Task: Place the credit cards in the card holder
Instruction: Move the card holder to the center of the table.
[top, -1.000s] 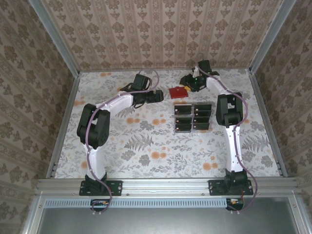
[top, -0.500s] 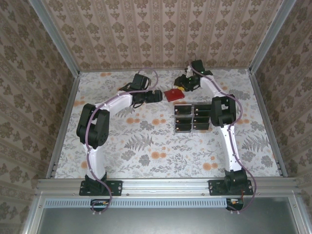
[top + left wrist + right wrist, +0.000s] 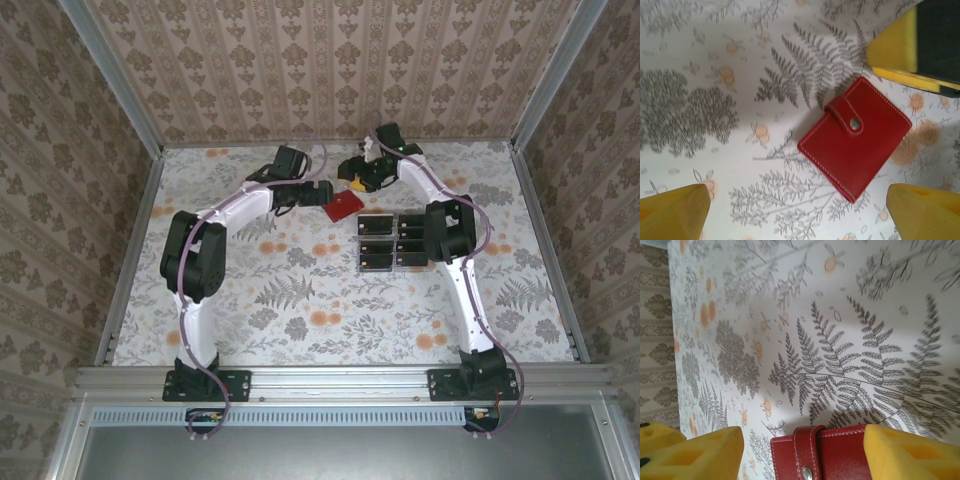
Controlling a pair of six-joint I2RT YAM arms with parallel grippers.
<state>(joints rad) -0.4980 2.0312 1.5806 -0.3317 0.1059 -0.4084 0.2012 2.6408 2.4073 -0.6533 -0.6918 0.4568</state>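
Card holder [image 3: 855,137] lies snapped shut on the table [image 3: 300,300], credit cards [image 3: 377,226] sit in the clear tray [image 3: 358,243] just beside it, left end effector [image 3: 799,212] hangs wide open above it, right end effector [image 3: 805,452] parted at its edge gripping nothing, probably to open it.

Left gripper [image 3: 320,192] crowds the card holder [image 3: 342,205] from the left, right gripper [image 3: 353,173] from the far side, the divided tray [image 3: 396,243] (close by) from the near right. Near-left tabletop [image 3: 290,300] lies free.

Clear divided tray [image 3: 396,243] right of centre on fern-print tablecloth [image 3: 300,300]. Patterned wallpaper panels [image 3: 330,60] left, far, right. Aluminium rail [image 3: 340,380] along near edge.
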